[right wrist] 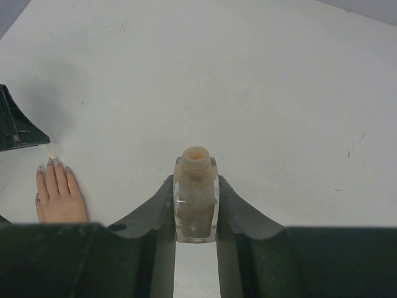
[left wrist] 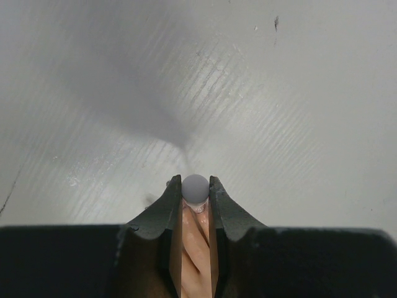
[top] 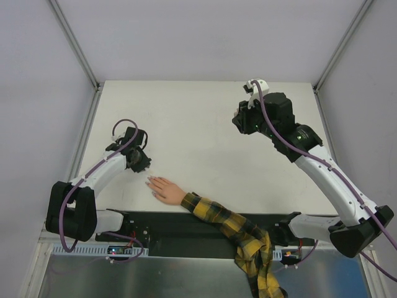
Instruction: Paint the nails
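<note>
A small flesh-coloured hand (top: 166,189) lies flat on the table at the end of a yellow-and-black plaid sleeve (top: 229,226). Its tiny pale nails (top: 149,180) point up-left; they also show in the right wrist view (right wrist: 53,162). My left gripper (top: 138,162) hovers just beyond the fingertips, shut on a polish brush cap (left wrist: 195,186) with a grey round end. A thin pale brush tip (right wrist: 49,149) sits just above the nails. My right gripper (top: 245,121) is raised at the far right, shut on an open, clear polish bottle (right wrist: 196,195).
The white table (top: 198,118) is bounded by grey walls with metal rails at left and right. A black strip (top: 161,226) runs along the near edge under the sleeve. My left gripper's black finger (right wrist: 15,127) shows at the left edge of the right wrist view.
</note>
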